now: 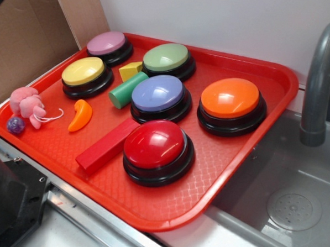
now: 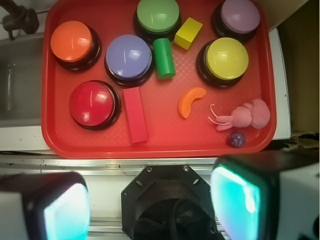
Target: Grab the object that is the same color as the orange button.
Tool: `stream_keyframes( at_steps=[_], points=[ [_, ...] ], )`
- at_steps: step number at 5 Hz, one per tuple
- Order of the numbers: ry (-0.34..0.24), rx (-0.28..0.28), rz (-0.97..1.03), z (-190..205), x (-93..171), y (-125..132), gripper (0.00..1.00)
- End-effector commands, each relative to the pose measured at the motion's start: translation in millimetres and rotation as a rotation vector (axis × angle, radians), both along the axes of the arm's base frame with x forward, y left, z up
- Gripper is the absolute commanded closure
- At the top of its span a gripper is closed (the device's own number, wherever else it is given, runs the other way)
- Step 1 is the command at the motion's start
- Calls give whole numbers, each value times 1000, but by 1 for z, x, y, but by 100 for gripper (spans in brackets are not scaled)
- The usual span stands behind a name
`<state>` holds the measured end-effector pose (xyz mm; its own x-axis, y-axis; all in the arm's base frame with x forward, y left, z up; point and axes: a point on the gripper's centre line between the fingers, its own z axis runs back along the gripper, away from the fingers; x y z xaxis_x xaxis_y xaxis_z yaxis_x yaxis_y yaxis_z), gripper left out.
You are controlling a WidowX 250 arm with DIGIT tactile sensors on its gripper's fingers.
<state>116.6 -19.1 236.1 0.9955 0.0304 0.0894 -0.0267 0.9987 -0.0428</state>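
No text, label, brand or number can be read in either view. The buttons' domes are plain.

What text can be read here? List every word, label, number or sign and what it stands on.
None: no text is readable in either view.
The orange button, the other dome buttons, the small orange object, the blocks and the red tray bear no print.
The gripper shows no label.
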Motion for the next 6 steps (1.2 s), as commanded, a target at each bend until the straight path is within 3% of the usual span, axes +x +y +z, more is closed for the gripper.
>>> stream_keyframes(
  at_steps=[1, 3, 6],
  points=[
    [0, 0, 0, 0, 0, 0, 0],
    [11, -27, 188, -57, 38, 32, 0],
    [63, 58, 497, -155, 56, 74, 0]
  ],
)
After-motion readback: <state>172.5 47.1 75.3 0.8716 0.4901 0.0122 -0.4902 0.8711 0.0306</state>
